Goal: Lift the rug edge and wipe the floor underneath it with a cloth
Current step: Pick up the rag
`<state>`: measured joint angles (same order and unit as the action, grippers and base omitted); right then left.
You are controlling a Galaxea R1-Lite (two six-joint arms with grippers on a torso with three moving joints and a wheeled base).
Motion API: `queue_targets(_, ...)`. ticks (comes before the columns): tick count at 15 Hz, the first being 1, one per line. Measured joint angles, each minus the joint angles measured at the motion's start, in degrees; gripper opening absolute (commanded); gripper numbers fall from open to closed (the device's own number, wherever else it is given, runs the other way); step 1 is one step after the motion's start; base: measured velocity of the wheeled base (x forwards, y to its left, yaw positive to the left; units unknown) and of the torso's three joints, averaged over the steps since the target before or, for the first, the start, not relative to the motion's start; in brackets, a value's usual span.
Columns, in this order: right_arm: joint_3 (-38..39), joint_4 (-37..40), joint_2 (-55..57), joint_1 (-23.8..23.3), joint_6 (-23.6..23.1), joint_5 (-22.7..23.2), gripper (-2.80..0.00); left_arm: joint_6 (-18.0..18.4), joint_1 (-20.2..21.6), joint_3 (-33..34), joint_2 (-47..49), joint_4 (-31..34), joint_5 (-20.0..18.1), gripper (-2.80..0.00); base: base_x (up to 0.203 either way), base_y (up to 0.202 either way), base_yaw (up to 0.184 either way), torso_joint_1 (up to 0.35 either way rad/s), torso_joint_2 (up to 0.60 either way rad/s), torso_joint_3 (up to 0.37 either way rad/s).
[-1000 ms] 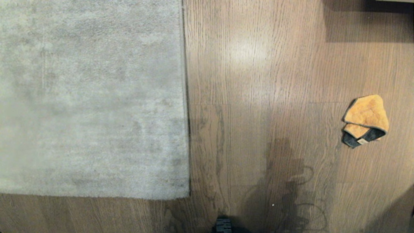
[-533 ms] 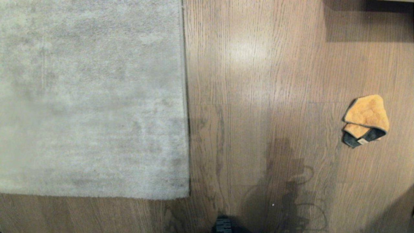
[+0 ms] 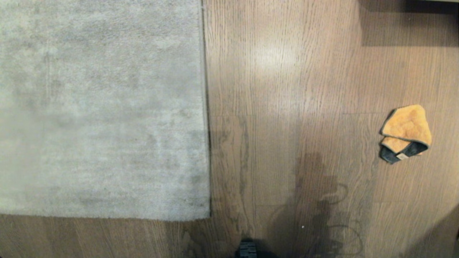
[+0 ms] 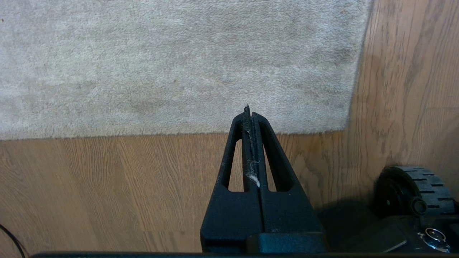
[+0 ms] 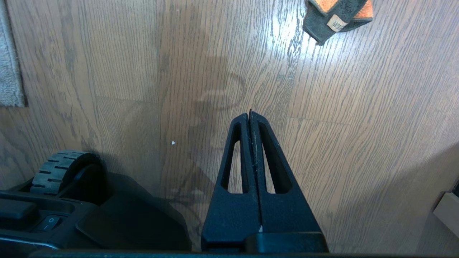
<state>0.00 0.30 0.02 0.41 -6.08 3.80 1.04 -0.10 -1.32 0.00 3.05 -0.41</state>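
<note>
No visible change since earlier.

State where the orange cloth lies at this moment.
In the head view the cloth lies folded on the bare floor at the right side, well apart from the rug edge on the left.

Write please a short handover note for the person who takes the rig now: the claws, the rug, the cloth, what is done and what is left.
Left claw: shut, empty, hanging above the rug's near border.
Right claw: shut, empty, above bare floor.
Rug edge: lying flat, corner down, on the robot's left.
Cloth: folded on the floor at the robot's right, apart from both claws.
Done: nothing.
Left: take the cloth, lift the rug edge, wipe underneath.
</note>
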Motion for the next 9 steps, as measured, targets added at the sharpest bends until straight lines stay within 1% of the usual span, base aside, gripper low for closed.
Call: queue_targets(9, 0.0, 0.02, 0.0, 0.0, -0.26, 0.0, -2.8, 0.06, 0.0, 0.0, 0.0, 0.01, -0.02, -2.8, 0.0, 0.0, 0.0, 0.0, 0.0, 0.0)
